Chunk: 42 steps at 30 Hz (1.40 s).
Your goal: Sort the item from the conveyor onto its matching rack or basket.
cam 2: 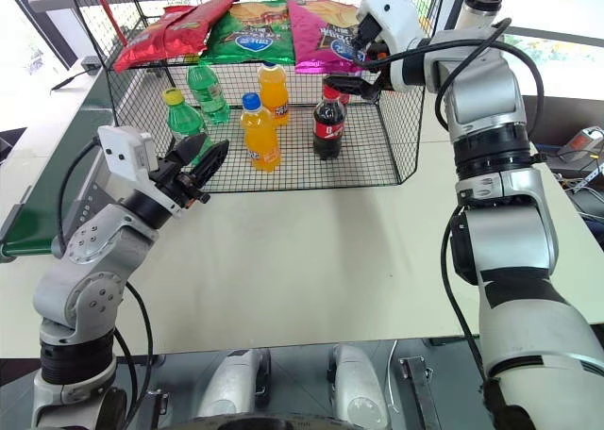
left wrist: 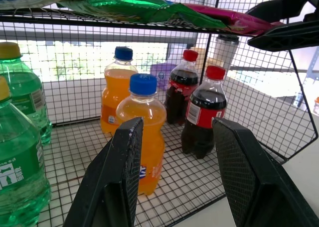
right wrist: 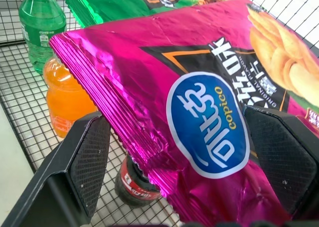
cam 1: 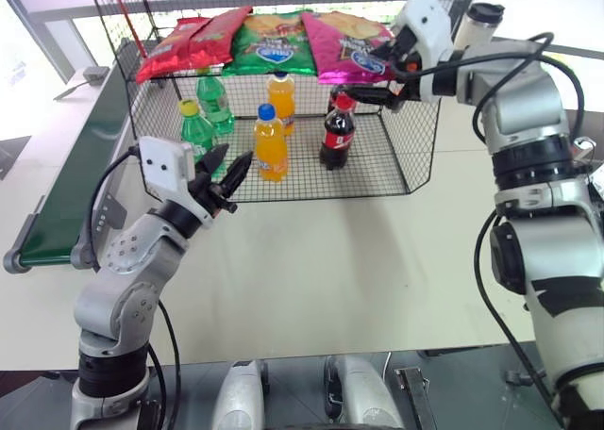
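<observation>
The magenta-pink chip bag is showing glossy crinkled foil, a blue oval logo with white script, a black panel, and yellow chips pictured at one end; it is lying flat on the wire-grid top shelf of the black wire-mesh cage, between the right gripper's spread fingers, which are standing wide at its two sides, released rather than clenched. Just beside it is lying one green bag; beyond that, two red bags. Below the gripper, inside the cage, are standing two cola bottles, two orange bottles and two green bottles. The left gripper is hovering half-open and empty before the cage; the conveyor is running beside it.
</observation>
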Each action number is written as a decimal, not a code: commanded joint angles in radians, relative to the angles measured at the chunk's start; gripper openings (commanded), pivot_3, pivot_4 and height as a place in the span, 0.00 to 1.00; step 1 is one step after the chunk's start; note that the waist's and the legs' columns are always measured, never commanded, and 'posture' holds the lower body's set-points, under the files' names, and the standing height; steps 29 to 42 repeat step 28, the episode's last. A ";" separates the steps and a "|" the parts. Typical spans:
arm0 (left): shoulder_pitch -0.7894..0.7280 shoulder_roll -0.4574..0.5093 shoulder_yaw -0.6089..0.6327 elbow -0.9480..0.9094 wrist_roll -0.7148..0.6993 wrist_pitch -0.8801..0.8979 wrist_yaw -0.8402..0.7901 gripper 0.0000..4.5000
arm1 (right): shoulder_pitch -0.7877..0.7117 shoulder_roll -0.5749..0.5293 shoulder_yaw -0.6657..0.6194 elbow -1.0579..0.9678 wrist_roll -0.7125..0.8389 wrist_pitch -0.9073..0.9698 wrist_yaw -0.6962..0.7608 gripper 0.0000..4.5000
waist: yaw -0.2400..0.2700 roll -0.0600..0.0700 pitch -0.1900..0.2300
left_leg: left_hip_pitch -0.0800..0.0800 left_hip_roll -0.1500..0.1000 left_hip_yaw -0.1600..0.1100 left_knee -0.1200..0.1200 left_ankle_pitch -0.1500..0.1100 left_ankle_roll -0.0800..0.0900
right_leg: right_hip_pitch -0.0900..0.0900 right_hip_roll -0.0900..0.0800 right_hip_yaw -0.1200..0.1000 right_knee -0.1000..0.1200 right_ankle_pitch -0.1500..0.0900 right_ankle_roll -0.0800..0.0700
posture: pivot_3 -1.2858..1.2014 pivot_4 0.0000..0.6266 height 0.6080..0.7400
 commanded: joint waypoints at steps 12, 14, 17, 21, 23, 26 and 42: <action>0.021 0.017 0.023 -0.019 0.023 -0.012 0.001 0.50 | 0.067 -0.035 -0.126 -0.182 0.111 -0.145 0.024 0.96 | 0.001 0.000 0.000 | 0.000 0.000 0.000 0.000 0.000 0.000 | 0.000 0.000 0.000 0.000 0.000 0.000 | 0.52 0.24 1.00; 0.017 0.028 0.037 -0.010 0.016 -0.011 -0.006 0.50 | 0.103 -0.034 -0.153 -0.242 0.145 -0.145 0.021 0.96 | 0.001 0.000 0.000 | 0.000 0.000 0.000 0.000 0.000 0.000 | 0.000 0.000 0.000 0.000 0.000 0.000 | 0.52 0.24 1.00; 0.013 0.055 0.049 0.006 0.015 0.002 -0.019 0.50 | 0.180 -0.048 -0.200 -0.366 0.225 -0.085 0.036 0.96 | 0.001 0.000 0.000 | 0.000 0.000 0.000 0.000 0.000 0.000 | 0.000 0.000 0.000 0.000 0.000 0.000 | 0.52 0.24 1.00; 0.031 0.110 0.079 0.003 0.001 0.009 -0.057 0.50 | 0.297 -0.099 -0.270 -0.550 0.339 0.051 0.044 0.96 | 0.004 0.000 0.000 | 0.000 0.000 0.000 0.000 0.000 0.000 | 0.000 0.000 0.000 0.000 0.000 0.000 | 0.52 0.24 1.00; 0.053 0.149 0.114 -0.016 -0.032 0.039 -0.082 0.50 | 0.377 -0.147 -0.354 -0.676 0.461 0.206 0.038 0.96 | 0.006 0.000 0.000 | 0.000 0.000 0.000 0.000 0.000 0.000 | 0.000 0.000 0.000 0.000 0.000 0.000 | 0.52 0.24 1.00; 0.092 0.205 0.172 -0.049 -0.103 0.092 -0.117 0.50 | 0.546 -0.193 -0.474 -0.852 0.633 0.418 0.000 0.96 | 0.013 0.000 0.001 | 0.000 0.000 0.000 -0.001 0.000 0.000 | 0.000 -0.001 0.000 0.000 0.000 0.000 | 0.52 0.24 1.00; 0.115 0.243 0.205 -0.067 -0.142 0.134 -0.127 0.50 | 0.678 -0.191 -0.535 -0.947 0.700 0.491 -0.049 0.96 | 0.017 -0.001 0.000 | 0.000 0.001 -0.001 -0.001 -0.001 0.001 | 0.001 -0.001 0.000 -0.001 0.000 0.000 | 0.52 0.24 1.00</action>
